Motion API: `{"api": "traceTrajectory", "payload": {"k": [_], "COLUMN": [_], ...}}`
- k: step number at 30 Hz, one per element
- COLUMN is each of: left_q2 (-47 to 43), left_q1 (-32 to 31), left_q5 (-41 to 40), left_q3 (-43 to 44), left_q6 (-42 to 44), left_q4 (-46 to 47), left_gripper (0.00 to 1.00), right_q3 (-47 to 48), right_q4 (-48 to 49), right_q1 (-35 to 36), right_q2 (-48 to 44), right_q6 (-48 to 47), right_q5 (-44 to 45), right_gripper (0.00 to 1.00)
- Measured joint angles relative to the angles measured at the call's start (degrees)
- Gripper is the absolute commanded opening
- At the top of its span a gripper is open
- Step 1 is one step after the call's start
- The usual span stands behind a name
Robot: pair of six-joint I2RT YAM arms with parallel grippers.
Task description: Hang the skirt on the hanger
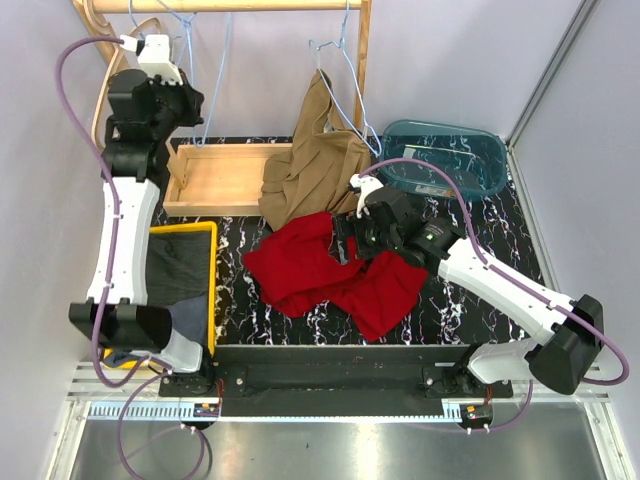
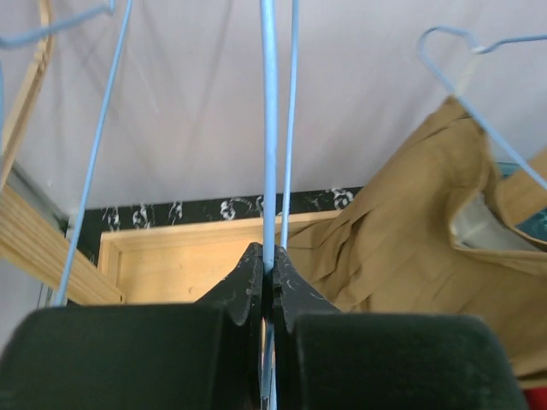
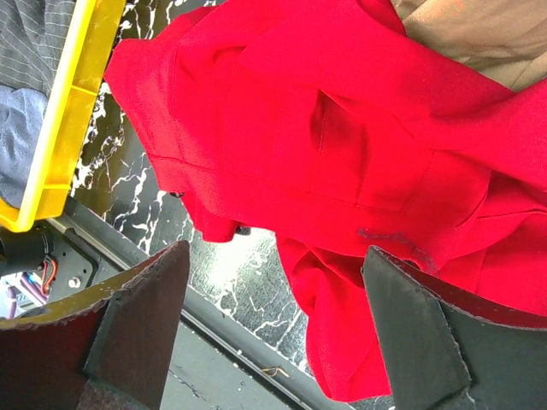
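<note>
A red skirt [image 1: 335, 270] lies crumpled on the black marbled table, mid-front; it fills the right wrist view [image 3: 325, 145]. My right gripper [image 1: 350, 225] hovers over its far edge, open and empty [image 3: 275, 252]. My left gripper [image 1: 190, 100] is raised at the back left under the wooden rail [image 1: 230, 6]. It is shut [image 2: 268, 265] on the wire of a blue hanger [image 2: 270, 128] that hangs from the rail [image 1: 205, 70].
A brown garment [image 1: 315, 165] hangs on a second blue hanger [image 1: 345, 70] and drapes onto the table. A wooden tray [image 1: 215, 178] sits at the back left, a teal basin [image 1: 445, 155] at the back right, a yellow bin [image 1: 212, 280] with dark clothes at the left.
</note>
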Motion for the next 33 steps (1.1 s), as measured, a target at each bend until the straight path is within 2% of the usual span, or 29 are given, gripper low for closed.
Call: {"api": "traceTrajectory", "payload": {"k": [2,8,11,19,24,28,33], "left_q2": [-2.4,-11.63,-18.12,-36.57,-46.12,-48.39,-48.09], "left_q1": [0.0,0.0,0.0,0.0,0.0,-0.33,-5.18], "left_q5": [2.08,6.54,8.66,13.6,17.75,19.74,15.04], "left_q3": [-0.46,-5.14,-10.71,-26.58,-35.45,-40.11,-46.23], "left_q6": [0.2,-1.11,-3.04,-4.74,-6.6,-7.52,-10.49], "left_q4": [-0.37,-3.04,-3.61,-12.66,-15.76,-16.0,-15.5], "left_gripper": [0.0,0.0,0.0,0.0,0.0,0.0,0.0], "right_q3": [0.0,0.0,0.24,-1.38,-1.6,4.5,22.73], "right_q4": [0.0,-0.07,-0.63,-3.52,-4.79,-4.81,-3.45], "right_q1": [0.0,0.0,0.0,0.0,-0.02,-0.04,3.3], "right_q2": [-0.04,-1.95,-2.95,-5.18,-7.39,-6.1,2.49], "right_q6": [0.07,-0.11,-0.46,-1.03,-1.68,-3.04,-3.32], "right_q5": [0.11,3.41,5.77,9.62,7.28,1.2,1.11], "right_gripper": [1.0,1.0,1.0,0.93,0.9,0.84,0.85]}}
